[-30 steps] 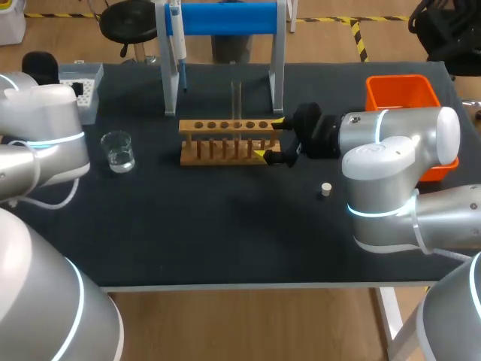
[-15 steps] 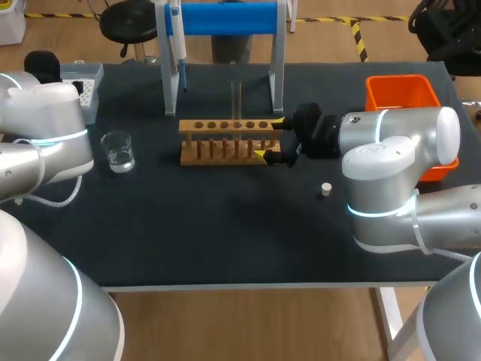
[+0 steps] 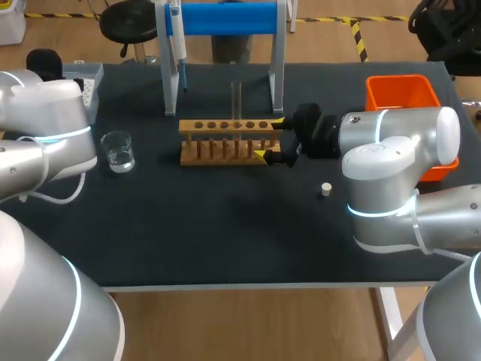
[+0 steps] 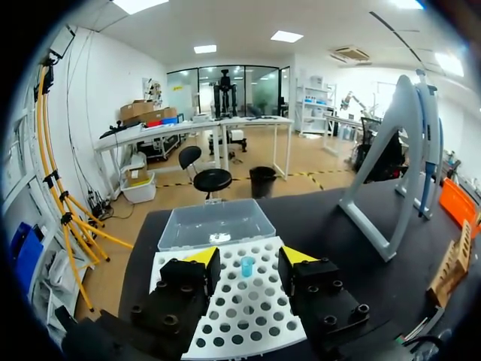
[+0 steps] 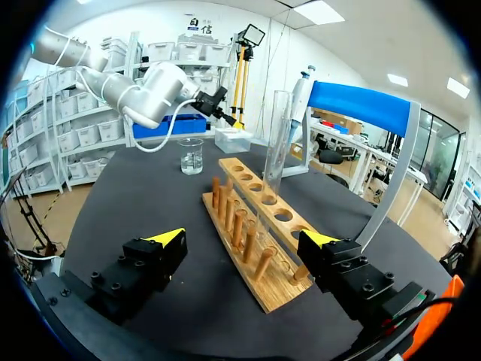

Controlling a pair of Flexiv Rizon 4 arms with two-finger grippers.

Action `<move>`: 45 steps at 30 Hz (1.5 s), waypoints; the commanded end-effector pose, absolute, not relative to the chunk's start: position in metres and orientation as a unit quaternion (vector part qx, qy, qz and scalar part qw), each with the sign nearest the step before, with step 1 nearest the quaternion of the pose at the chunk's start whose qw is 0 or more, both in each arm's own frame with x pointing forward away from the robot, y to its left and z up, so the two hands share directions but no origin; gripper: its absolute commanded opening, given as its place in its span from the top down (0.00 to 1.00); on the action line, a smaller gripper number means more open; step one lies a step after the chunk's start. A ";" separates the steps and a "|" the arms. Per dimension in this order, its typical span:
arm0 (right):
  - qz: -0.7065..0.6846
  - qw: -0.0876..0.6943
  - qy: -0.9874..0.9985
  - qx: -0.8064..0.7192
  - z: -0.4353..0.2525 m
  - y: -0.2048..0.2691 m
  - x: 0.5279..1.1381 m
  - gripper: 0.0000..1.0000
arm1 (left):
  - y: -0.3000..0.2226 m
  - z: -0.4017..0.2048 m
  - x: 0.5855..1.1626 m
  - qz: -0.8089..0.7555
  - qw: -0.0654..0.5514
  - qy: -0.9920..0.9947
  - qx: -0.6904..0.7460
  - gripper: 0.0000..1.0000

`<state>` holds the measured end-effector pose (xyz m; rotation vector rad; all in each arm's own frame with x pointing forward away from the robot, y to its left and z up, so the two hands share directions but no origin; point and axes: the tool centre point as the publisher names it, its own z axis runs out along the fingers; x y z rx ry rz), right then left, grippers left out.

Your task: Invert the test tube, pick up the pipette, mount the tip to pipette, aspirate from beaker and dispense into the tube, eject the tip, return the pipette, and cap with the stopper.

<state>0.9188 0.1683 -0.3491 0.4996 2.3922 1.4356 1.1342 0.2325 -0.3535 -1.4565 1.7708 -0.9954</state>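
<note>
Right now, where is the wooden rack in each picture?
Head view: the wooden rack sits mid-table, next to the right fingers.
Left wrist view: far off beside the left fingers, past the tall stand.
Right wrist view: close ahead, between the open right fingers.
Shared landmark: the tall stand behind the rack.

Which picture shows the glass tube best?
The right wrist view: the glass tube stands tall and close in the wooden rack. The head view shows it small and faint; the left wrist view doesn't show it.
</note>
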 end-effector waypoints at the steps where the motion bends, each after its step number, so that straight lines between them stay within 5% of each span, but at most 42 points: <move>1: 0.500 0.153 0.834 0.174 -0.349 0.168 0.919 0.00 | 0.231 -0.357 1.139 -0.376 0.317 0.672 -0.554 0.52; 25: 0.500 0.153 0.834 0.174 -0.349 0.168 0.919 0.00 | 0.232 -0.360 1.143 -0.373 0.315 0.671 -0.558 0.68; 45: 0.500 0.153 0.834 0.174 -0.349 0.168 0.919 0.00 | 0.234 -0.364 1.144 -0.374 0.310 0.671 -0.560 0.69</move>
